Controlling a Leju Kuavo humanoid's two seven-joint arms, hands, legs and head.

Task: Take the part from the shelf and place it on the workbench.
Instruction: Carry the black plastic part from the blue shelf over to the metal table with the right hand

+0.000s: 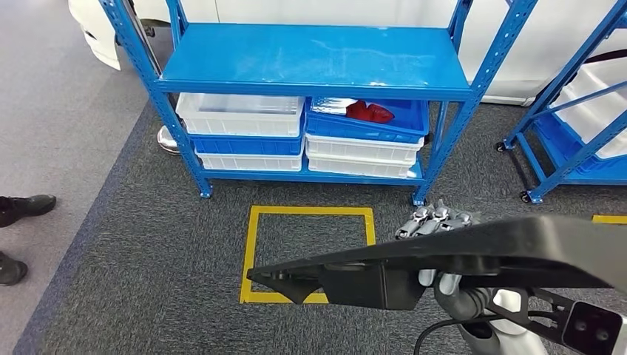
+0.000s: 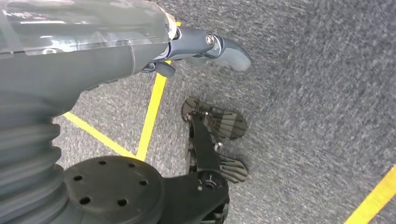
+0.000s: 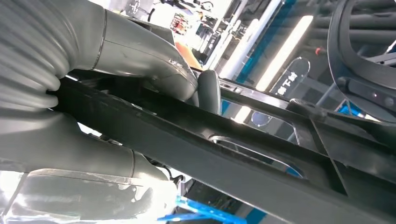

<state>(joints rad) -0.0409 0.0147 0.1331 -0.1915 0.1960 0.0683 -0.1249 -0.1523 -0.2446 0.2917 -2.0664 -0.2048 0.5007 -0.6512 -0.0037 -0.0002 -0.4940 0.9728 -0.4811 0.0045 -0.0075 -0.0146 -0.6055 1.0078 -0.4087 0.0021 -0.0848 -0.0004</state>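
A long, flat black part [image 1: 444, 255] stretches across the lower right of the head view, held level above the carpet. My right hand [image 1: 436, 220] grips it, with fingers curled over its far edge and the wrist below it. In the right wrist view the thumb and fingers [image 3: 140, 56] clamp the black part [image 3: 224, 154] from both sides. My left hand [image 2: 205, 46] hangs over the floor with its thumb stretched out and nothing in it. The blue shelf [image 1: 310, 55] stands ahead of me.
The shelf's lower level holds white bins [image 1: 240, 115] and a blue bin [image 1: 399, 126] with red items [image 1: 370, 111]. A yellow taped square [image 1: 253, 244] marks the carpet in front. A second blue rack [image 1: 584, 111] stands at right. A person's shoes [image 1: 26, 205] are at left.
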